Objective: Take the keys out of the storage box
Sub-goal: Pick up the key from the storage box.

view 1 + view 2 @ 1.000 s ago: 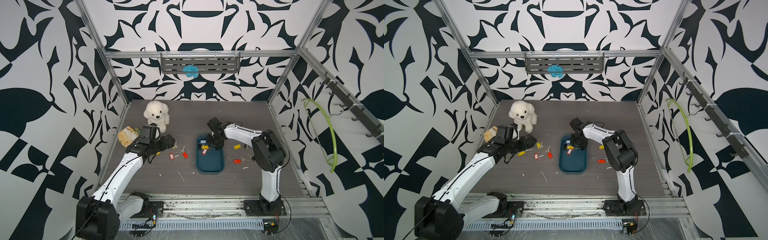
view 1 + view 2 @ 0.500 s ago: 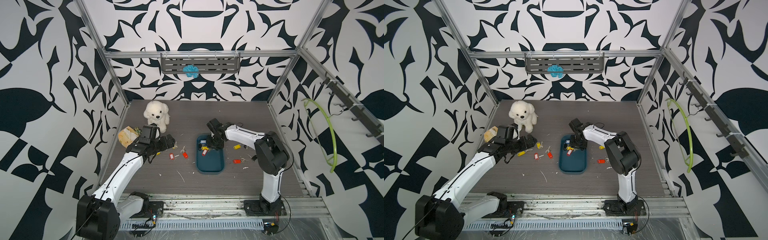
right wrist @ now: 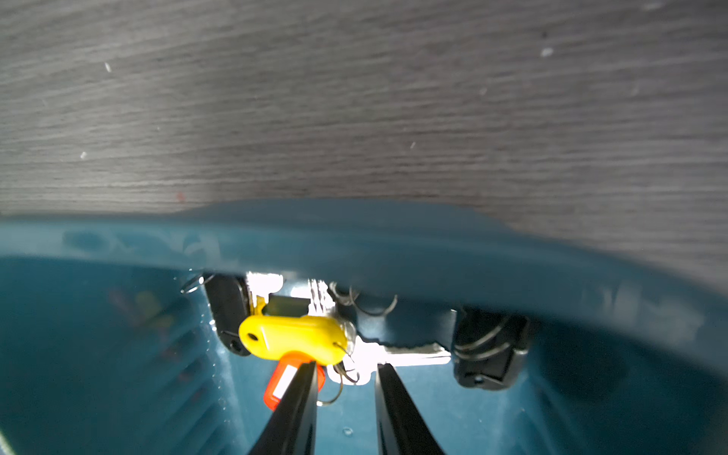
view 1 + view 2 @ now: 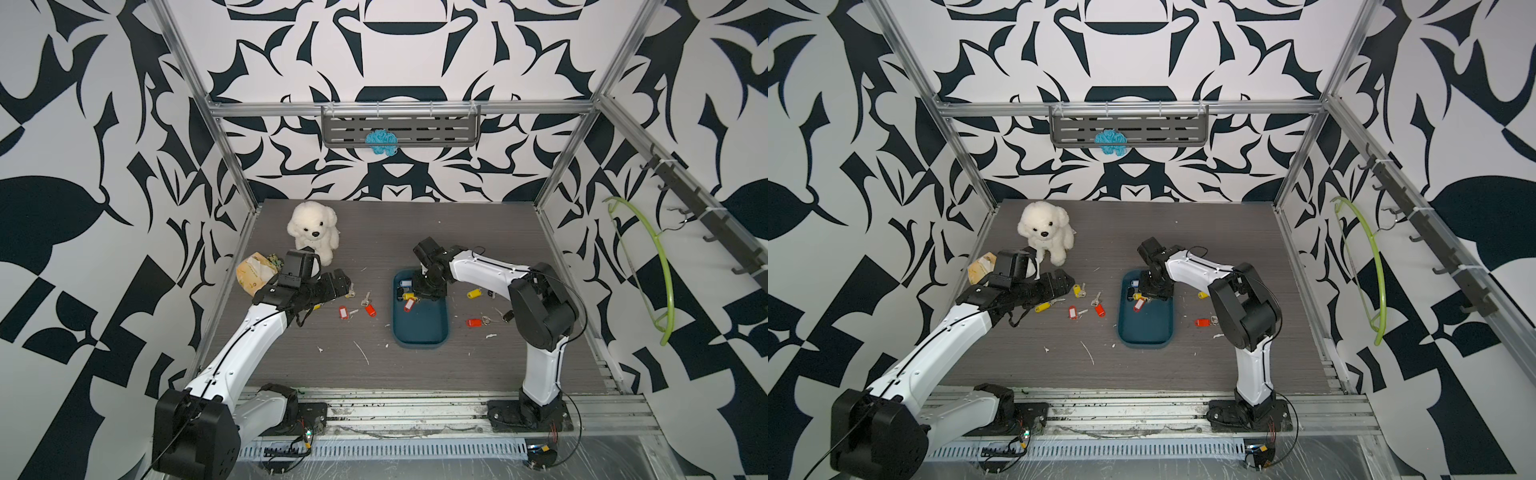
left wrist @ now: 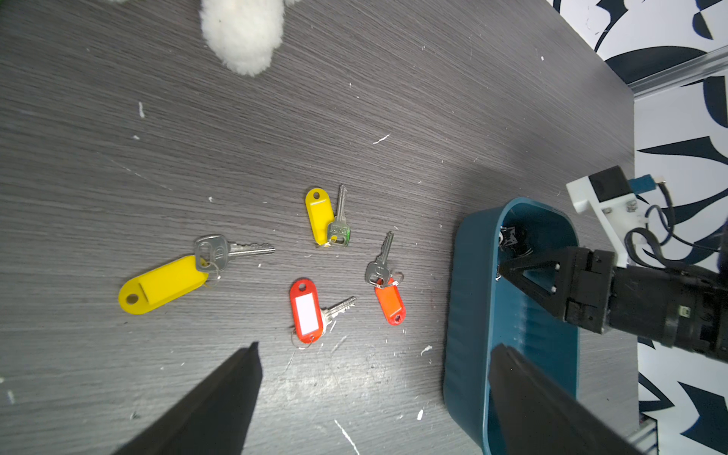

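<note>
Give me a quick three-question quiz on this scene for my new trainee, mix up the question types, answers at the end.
1. True or false: the storage box holds no more keys.
2. Which gripper reaches into the storage box? A left, B right, C neither.
3. In the left wrist view, how many tagged keys lie on the table?
Key: 1 false, several lie at its far end. 2 B, the right gripper. 3 four, two with yellow tags, two with red.
</note>
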